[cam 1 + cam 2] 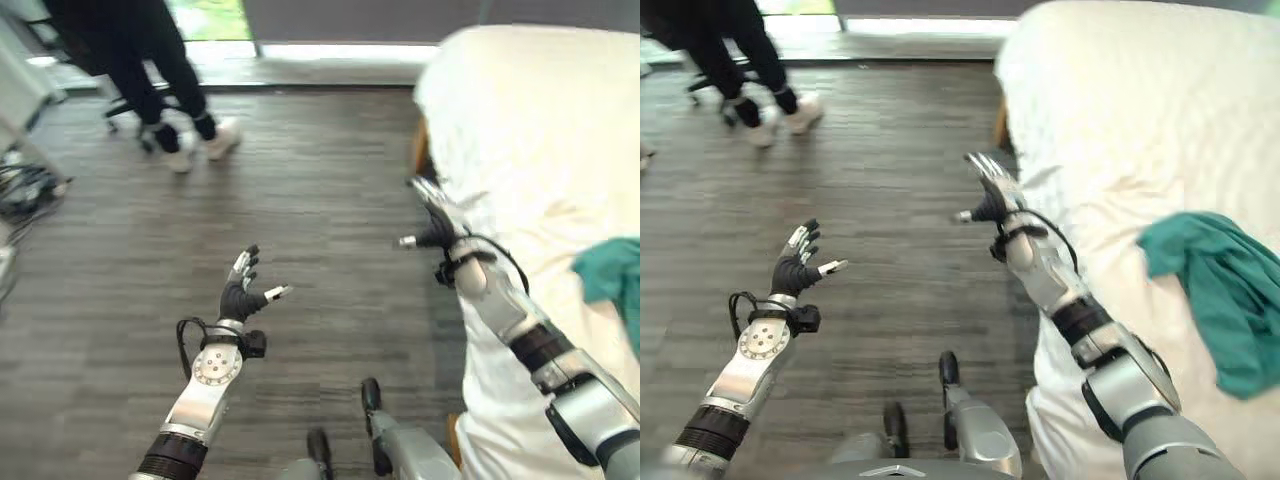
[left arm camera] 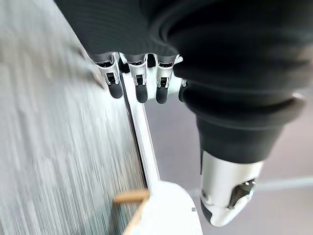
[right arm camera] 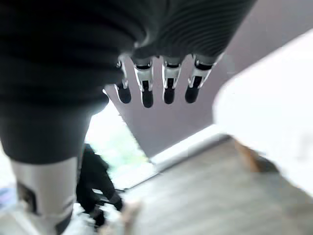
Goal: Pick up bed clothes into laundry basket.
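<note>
Teal garment (image 1: 1220,290) crumpled lengthwise on bed (image 1: 1140,110)

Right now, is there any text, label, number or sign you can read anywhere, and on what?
None can be read. The white bed, the teal garment and the wood floor carry no visible print. The left hand and right hand show no legible marks.

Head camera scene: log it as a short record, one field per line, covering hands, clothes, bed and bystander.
left hand: open, empty, raised over the wood floor
right hand: open, empty, raised beside the bed's edge
clothes: teal garment lying crumpled on the bed
bed: white cover, on the robot's right
bystander: person standing across the floor
laundry basket: not seen
</note>
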{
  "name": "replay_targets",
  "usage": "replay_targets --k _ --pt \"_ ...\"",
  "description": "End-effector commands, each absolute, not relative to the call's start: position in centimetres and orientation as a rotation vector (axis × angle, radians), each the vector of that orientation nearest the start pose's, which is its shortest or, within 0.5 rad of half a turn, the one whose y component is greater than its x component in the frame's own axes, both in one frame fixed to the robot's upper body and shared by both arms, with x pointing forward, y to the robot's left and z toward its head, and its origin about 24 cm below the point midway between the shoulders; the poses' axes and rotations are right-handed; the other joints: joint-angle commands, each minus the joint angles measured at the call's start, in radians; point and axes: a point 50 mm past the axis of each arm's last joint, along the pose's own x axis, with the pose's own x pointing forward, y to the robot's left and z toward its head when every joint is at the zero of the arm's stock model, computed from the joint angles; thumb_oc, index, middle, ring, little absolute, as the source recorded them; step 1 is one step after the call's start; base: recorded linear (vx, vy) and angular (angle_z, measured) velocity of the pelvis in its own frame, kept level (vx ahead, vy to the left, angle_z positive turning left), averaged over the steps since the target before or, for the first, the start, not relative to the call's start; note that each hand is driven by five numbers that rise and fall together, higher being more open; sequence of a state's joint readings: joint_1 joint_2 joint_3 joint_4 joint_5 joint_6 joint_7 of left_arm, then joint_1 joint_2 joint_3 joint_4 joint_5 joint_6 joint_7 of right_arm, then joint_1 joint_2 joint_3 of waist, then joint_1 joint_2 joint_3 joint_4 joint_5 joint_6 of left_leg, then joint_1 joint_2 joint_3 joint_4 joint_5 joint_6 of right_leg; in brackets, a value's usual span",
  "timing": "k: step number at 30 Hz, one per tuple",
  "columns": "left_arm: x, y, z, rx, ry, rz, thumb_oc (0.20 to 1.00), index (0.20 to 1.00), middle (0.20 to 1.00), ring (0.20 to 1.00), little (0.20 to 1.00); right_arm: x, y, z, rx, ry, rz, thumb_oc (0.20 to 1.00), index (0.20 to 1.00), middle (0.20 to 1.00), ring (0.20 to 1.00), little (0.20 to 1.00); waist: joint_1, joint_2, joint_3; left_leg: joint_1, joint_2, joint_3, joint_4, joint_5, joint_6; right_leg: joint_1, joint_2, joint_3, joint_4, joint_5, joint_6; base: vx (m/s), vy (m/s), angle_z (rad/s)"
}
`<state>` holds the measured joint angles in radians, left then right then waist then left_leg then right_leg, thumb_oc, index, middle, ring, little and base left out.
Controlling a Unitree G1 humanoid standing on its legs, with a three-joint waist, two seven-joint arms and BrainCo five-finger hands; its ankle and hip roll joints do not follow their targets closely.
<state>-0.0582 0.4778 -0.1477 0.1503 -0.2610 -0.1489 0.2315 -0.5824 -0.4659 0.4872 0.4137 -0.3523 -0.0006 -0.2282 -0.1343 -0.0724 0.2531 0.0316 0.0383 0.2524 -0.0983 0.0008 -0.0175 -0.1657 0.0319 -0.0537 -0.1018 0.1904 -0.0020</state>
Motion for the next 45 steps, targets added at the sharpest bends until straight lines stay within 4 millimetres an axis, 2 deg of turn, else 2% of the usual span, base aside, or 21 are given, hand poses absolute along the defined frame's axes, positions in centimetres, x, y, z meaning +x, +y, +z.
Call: replay_targets --k 1,2,4,5,8,11,14,15,16,17,18,20,22,23,24,25,28,32,35,39,45 --pt "25.6 23.4 6.3 0.256 -0.093 0.104 1.000 1.000 1.000 1.000 1.000 34.8 -12.4 12.7 -0.933 -0.372 0.187 1.000 1.000 1.000 1.000 1.000 -0.014 0.011 -0.013 0.049 0.036 0.023 0.011 -0.047 -0.043 0.068 -0.119 -0.027 0.015 -0.112 0.126 -0.12 -0.046 -0.92" --pt "25.7 23.5 6.3 0.278 -0.089 0.104 1.000 1.000 1.000 1.000 1.000 34.5 -11.9 12.7 -0.909 -0.380 0.206 1.000 1.000 1.000 1.000 1.000 -0.022 0.015 0.001 0.060 0.058 0.059 0.011 -0.051 -0.047 0.049 -0.127 -0.072 0.043 -0.094 0.140 -0.18 -0.079 -0.57" --pt "26.0 24.5 7.0 0.310 -0.098 0.128 1.000 1.000 1.000 1.000 1.000 34.2 -11.4 13.6 -0.889 -0.421 0.223 1.000 1.000 1.000 1.000 1.000 -0.003 0.018 0.009 0.069 0.110 0.170 0.011 -0.033 -0.061 0.037 -0.203 -0.298 0.099 -0.128 0.125 -0.18 -0.156 -0.63" --pt "26.1 24.8 7.3 0.312 -0.105 0.137 1.000 1.000 1.000 1.000 1.000 34.2 -11.2 13.8 -0.890 -0.432 0.232 1.000 1.000 1.000 1.000 1.000 0.003 0.018 0.002 0.080 0.130 0.204 0.016 -0.043 -0.067 0.051 -0.232 -0.364 0.113 -0.150 0.127 -0.08 -0.202 -1.51" --pt "25.5 25.7 7.8 0.281 -0.123 0.177 1.000 1.000 1.000 1.000 1.000 33.9 -11.1 14.5 -0.903 -0.460 0.252 1.000 1.000 1.000 1.000 1.000 0.014 -0.029 -0.022 0.137 0.145 0.317 0.027 -0.045 -0.072 0.072 -0.271 -0.424 0.124 -0.142 0.121 0.03 -0.148 -1.58" --pt "24.9 25.9 7.5 0.255 -0.126 0.201 1.000 1.000 1.000 1.000 1.000 33.3 -10.1 15.7 -0.884 -0.533 0.286 1.000 1.000 1.000 1.000 1.000 0.025 -0.064 -0.056 0.164 0.147 0.336 0.079 -0.077 -0.081 0.103 -0.237 -0.377 0.077 -0.152 0.110 0.13 -0.236 -1.65" --pt "25.0 25.7 7.6 0.208 -0.139 0.210 1.000 1.000 1.000 1.000 1.000 33.0 -9.7 16.9 -0.883 -0.592 0.290 1.000 1.000 1.000 1.000 1.000 0.027 -0.075 -0.062 0.142 0.193 0.342 0.215 -0.108 -0.105 0.136 -0.212 -0.365 0.054 -0.175 0.090 0.07 -0.213 -0.87" --pt "25.0 25.7 7.7 0.197 -0.146 0.216 1.000 1.000 1.000 1.000 1.000 32.7 -9.1 18.0 -0.886 -0.651 0.297 1.000 1.000 1.000 1.000 1.000 0.033 -0.082 -0.057 0.122 0.217 0.333 0.284 -0.090 -0.112 0.151 -0.200 -0.356 0.049 -0.190 0.077 0.09 -0.210 -0.55" --pt "25.2 25.4 8.2 0.180 -0.173 0.219 1.000 1.000 1.000 1.000 1.000 32.6 -9.0 19.5 -0.899 -0.709 0.277 1.000 1.000 1.000 1.000 1.000 0.047 -0.086 -0.030 0.058 0.235 0.229 0.471 -0.073 -0.132 0.181 -0.148 -0.309 0.033 -0.219 0.047 0.05 -0.228 -0.77" --pt "25.2 25.3 8.4 0.162 -0.186 0.222 1.000 1.000 1.000 1.000 1.000 32.6 -9.3 19.9 -0.903 -0.716 0.263 1.000 1.000 1.000 1.000 1.000 0.055 -0.100 -0.021 0.024 0.191 0.188 0.491 -0.079 -0.109 0.180 -0.147 -0.297 0.036 -0.206 0.038 0.02 -0.154 -1.09" --pt "25.2 25.3 8.4 0.162 -0.186 0.221 1.000 1.000 1.000 1.000 1.000 32.6 -9.4 19.9 -0.903 -0.716 0.262 1.000 1.000 1.000 1.000 1.000 0.055 -0.100 -0.021 0.021 0.190 0.187 0.494 -0.080 -0.107 0.179 -0.149 -0.297 0.036 -0.205 0.038 -0.02 -0.036 -1.39" --pt "24.8 25.0 7.8 0.141 -0.173 0.221 1.000 1.000 1.000 1.000 1.000 32.8 -9.8 19.5 -0.910 -0.691 0.263 1.000 1.000 1.000 1.000 1.000 0.093 -0.100 -0.013 -0.018 0.073 0.041 0.465 -0.169 -0.072 0.196 -0.136 -0.220 0.028 -0.198 0.052 0.12 0.050 -1.79" --pt "24.3 25.1 7.2 0.127 -0.154 0.228 1.000 1.000 1.000 1.000 1.000 32.7 -9.8 19.0 -0.894 -0.673 0.276 1.000 1.000 1.000 1.000 1.000 0.122 -0.105 -0.012 -0.046 0.037 -0.005 0.437 -0.191 -0.060 0.207 -0.142 -0.175 0.023 -0.196 0.058 0.13 0.075 -1.48" --pt "24.1 25.1 6.9 0.123 -0.146 0.236 1.000 1.000 1.000 1.000 1.000 32.6 -9.7 18.8 -0.889 -0.666 0.280 1.000 1.000 1.000 1.000 1.000 0.133 -0.106 -0.008 -0.070 0.029 -0.034 0.437 -0.184 -0.061 0.216 -0.142 -0.151 0.022 -0.197 0.059 0.14 0.099 -0.90" --pt "24.1 25.2 6.4 0.108 -0.122 0.254 1.000 1.000 1.000 1.000 1.000 32.7 -9.8 17.9 -0.880 -0.625 0.293 1.000 1.000 1.000 1.000 1.000 0.159 -0.102 -0.001 -0.114 0.026 -0.121 0.384 -0.134 -0.069 0.236 -0.137 -0.108 0.022 -0.202 0.059 0.16 0.089 -0.68" --pt "23.7 25.7 6.1 0.116 -0.107 0.270 1.000 1.000 1.000 1.000 1.000 33.0 -10.7 17.0 -0.901 -0.573 0.280 1.000 1.000 1.000 1.000 1.000 0.165 -0.089 0.000 -0.103 0.043 -0.133 0.309 -0.103 -0.071 0.242 -0.132 -0.104 0.024 -0.205 0.063 0.13 0.067 -0.54" --pt "23.5 25.4 5.7 0.108 -0.083 0.245 1.000 1.000 1.000 1.000 1.000 33.1 -11.2 15.0 -0.915 -0.492 0.288 1.000 1.000 1.000 1.000 1.000 0.161 -0.063 -0.012 -0.038 0.074 -0.116 0.178 -0.049 -0.072 0.270 -0.120 -0.117 0.030 -0.228 0.060 0.17 0.076 -0.61" --pt "23.6 24.9 5.7 0.112 -0.083 0.215 1.000 1.000 1.000 1.000 1.000 33.2 -12.0 12.4 -0.941 -0.385 0.286 1.000 1.000 1.000 1.000 1.000 0.156 -0.043 -0.046 0.059 0.071 -0.088 0.024 0.008 -0.070 0.283 -0.121 -0.125 0.019 -0.225 0.074 0.13 0.065 0.24" --pt "24.0 24.8 6.1 0.114 -0.099 0.204 1.000 1.000 1.000 1.000 1.000 33.6 -12.8 10.8 -0.974 -0.307 0.273 1.000 1.000 1.000 1.000 1.000 0.156 -0.035 -0.058 0.067 0.075 -0.071 0.011 0.015 -0.073 0.280 -0.126 -0.124 0.015 -0.223 0.081 0.13 0.046 0.17" --pt "24.4 24.8 6.1 0.119 -0.098 0.202 1.000 1.000 1.000 1.000 1.000 34.3 -13.8 10.4 -1.049 -0.274 0.241 1.000 1.000 1.000 1.000 1.000 0.156 -0.030 -0.061 0.053 0.074 -0.069 0.011 0.018 -0.074 0.267 -0.129 -0.126 0.015 -0.222 0.086 0.06 -0.002 0.05" --pt "26.3 25.2 6.7 0.159 -0.114 0.213 1.000 1.000 1.000 1.000 1.000 36.8 -15.3 12.6 -1.208 -0.271 0.140 1.000 1.000 1.000 1.000 1.000 0.151 -0.023 -0.059 0.020 0.078 -0.062 0.011 0.024 -0.082 0.233 -0.135 -0.129 0.015 -0.217 0.098 0.02 -0.021 0.03"
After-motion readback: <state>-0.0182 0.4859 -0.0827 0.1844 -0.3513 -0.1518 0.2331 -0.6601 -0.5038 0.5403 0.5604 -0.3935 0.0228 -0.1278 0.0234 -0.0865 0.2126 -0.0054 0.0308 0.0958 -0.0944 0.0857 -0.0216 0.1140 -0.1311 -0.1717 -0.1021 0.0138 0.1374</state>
